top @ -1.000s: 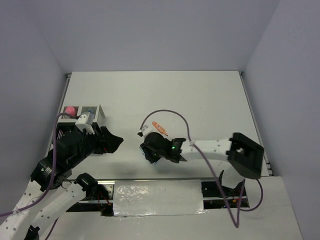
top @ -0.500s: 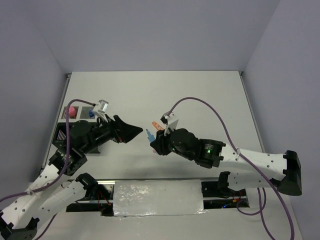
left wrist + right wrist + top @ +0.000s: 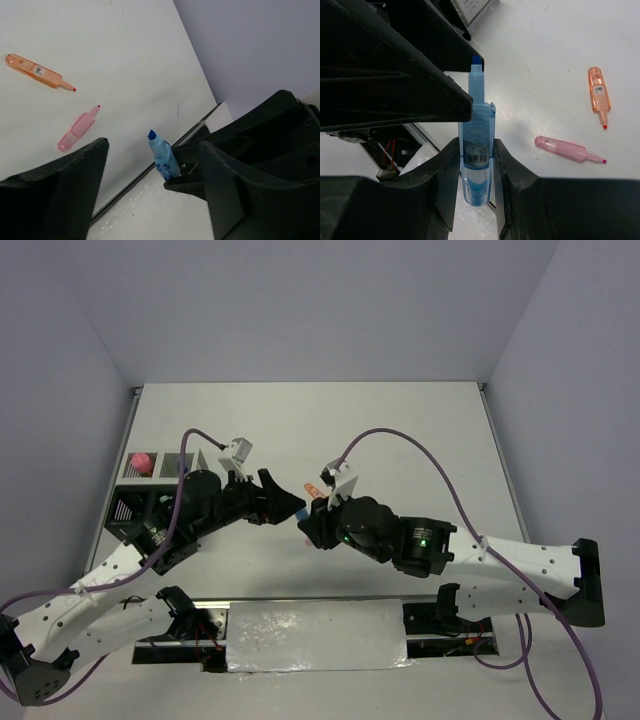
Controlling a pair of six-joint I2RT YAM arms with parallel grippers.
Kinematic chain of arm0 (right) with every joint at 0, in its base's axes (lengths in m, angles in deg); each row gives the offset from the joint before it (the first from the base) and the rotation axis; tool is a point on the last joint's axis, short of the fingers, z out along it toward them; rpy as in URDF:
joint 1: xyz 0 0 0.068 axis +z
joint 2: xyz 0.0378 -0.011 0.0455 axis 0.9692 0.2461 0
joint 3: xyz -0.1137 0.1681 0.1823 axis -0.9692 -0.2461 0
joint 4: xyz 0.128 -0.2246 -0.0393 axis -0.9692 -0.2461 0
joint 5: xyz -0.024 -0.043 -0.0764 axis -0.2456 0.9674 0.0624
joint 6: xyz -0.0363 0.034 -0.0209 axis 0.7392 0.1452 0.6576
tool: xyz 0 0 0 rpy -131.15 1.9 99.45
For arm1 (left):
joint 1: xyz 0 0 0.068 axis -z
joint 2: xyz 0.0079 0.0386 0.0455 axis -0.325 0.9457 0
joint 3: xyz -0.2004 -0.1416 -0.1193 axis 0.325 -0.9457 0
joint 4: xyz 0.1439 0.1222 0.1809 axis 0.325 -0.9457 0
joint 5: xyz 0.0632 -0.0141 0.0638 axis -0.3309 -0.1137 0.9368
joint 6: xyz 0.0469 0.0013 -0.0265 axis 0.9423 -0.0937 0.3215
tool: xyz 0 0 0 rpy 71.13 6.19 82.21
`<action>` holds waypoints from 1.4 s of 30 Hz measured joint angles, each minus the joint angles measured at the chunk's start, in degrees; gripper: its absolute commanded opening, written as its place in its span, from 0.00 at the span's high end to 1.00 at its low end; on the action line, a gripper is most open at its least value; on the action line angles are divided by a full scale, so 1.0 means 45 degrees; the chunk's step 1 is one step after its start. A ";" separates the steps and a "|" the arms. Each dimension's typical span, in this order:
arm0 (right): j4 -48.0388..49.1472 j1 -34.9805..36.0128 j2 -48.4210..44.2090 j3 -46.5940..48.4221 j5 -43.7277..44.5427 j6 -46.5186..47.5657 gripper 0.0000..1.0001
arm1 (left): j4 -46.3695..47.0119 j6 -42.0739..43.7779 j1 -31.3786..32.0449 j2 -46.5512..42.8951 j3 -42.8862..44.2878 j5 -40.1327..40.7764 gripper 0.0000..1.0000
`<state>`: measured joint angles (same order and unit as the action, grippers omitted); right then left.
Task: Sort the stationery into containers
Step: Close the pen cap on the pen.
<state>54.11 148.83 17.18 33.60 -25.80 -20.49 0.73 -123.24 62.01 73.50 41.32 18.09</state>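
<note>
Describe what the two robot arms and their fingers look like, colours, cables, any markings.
The left arm and right arm have white links with black joints and black wrist housings. A purple cable loops along each to a small white camera bracket. The fingers are broad matte-black wedges. Small green lights glow on the right arm.

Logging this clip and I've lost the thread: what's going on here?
The right gripper is shut on a blue highlighter, holding it above the table with its tip toward the left gripper. The left gripper is open, its jaws on either side of the tip; it looks like a handover, not yet taken. An orange pen and a pink pen lie loose on the table. The organizer sits at the left, behind the left arm.
</note>
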 measured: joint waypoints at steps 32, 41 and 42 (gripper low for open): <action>0.2380 0.0816 0.0418 -0.0622 -0.0121 0.1321 0.90 | -0.0627 -0.1229 0.0403 -0.1447 -0.0277 0.1501 1.00; 0.2744 0.1297 0.0777 -0.0748 -0.0053 0.1613 0.36 | -0.1384 -0.1370 0.0316 -0.1724 0.0248 0.2730 1.00; 0.2652 0.1423 0.0733 -0.0835 -0.0097 0.1637 0.34 | -0.1234 -0.1360 0.0219 -0.1744 0.0408 0.2948 1.00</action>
<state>66.05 155.24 20.48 29.84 -26.24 -13.12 -4.82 -129.36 62.99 65.65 43.16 31.35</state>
